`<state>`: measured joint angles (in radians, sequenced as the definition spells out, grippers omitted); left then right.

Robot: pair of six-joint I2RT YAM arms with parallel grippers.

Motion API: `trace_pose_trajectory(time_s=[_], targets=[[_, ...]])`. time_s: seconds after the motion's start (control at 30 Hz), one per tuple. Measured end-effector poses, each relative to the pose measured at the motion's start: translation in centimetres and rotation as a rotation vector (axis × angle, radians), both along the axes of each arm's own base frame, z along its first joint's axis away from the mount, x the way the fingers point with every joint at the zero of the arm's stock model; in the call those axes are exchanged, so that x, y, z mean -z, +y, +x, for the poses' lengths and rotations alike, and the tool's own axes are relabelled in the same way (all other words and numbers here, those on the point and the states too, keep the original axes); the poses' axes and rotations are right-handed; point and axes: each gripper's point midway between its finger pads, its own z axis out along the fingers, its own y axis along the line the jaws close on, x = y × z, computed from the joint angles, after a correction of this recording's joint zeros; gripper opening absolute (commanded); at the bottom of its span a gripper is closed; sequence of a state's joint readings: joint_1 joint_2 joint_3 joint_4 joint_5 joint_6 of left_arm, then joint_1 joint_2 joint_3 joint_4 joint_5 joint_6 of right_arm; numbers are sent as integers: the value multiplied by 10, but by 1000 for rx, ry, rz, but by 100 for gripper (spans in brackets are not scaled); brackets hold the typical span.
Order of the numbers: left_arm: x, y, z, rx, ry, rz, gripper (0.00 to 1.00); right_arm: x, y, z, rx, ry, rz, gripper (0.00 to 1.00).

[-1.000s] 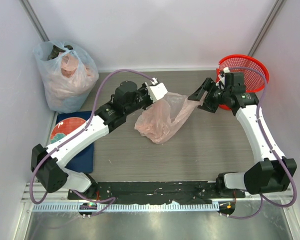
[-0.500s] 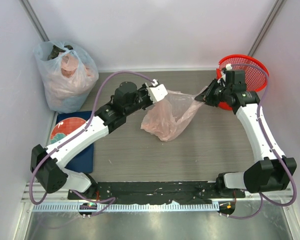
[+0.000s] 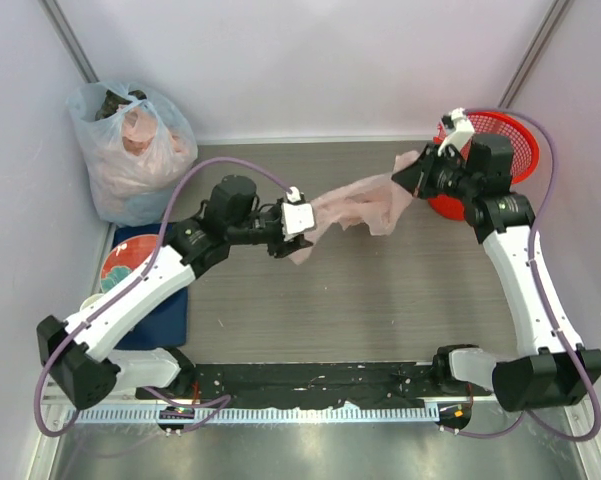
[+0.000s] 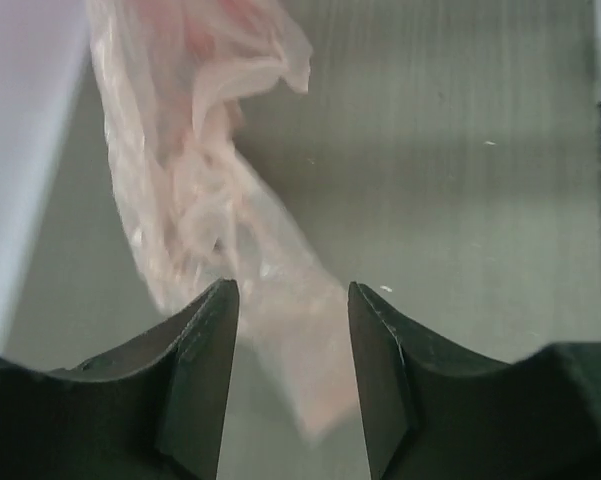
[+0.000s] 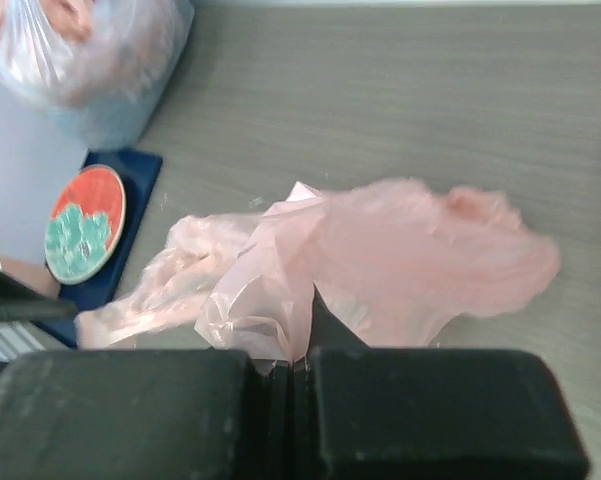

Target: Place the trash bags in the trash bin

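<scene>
trash bin (image 3: 521,138) — partly covered, clear bag (image 5: 80,60) cropped

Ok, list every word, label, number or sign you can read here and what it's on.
No text can be read in any view.
The pink trash bag, the red basket and the patterned plate show no print.
At the top of the bluish bag, dark items might carry labels, but they are too small and blurred.

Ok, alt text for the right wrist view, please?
The right gripper, jaws closed, pinches an edge of the crumpled pale-pink plastic bag, which spreads out beyond it over the grey wood-grain table. At far left a round red-and-teal patterned plate sits on a dark blue mat, with a bluish-clear filled bag in the top-left corner.
</scene>
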<state>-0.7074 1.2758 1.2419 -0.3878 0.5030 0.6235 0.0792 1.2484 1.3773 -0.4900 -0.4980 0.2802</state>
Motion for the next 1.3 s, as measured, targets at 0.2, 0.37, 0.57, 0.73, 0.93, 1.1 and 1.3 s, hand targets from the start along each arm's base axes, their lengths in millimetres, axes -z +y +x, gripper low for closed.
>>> trace_pose_trajectory(time_s=[0.2, 0.37, 0.57, 0.73, 0.93, 1.1, 1.3], targets=[[32, 54, -1, -327, 426, -198, 82, 52, -2, -35, -41, 49, -49, 1], [80, 72, 3, -557, 762, -350, 100, 76, -3, -40, -24, 111, -41, 1], [146, 60, 12, -734, 1090, -424, 100, 80, -4, -41, -1, 125, -20, 1], [179, 52, 26, -801, 1249, -494, 100, 79, -5, -49, 9, 121, -8, 1], [194, 28, 28, -695, 1407, -555, 97, 75, -4, -51, 21, 121, 12, 1], [198, 10, 31, -591, 1535, -616, 61, 76, -5, -51, 28, 128, 17, 1], [162, -2, 27, -422, 1578, -695, 0, 77, -10, -48, 58, 126, 3, 1]])
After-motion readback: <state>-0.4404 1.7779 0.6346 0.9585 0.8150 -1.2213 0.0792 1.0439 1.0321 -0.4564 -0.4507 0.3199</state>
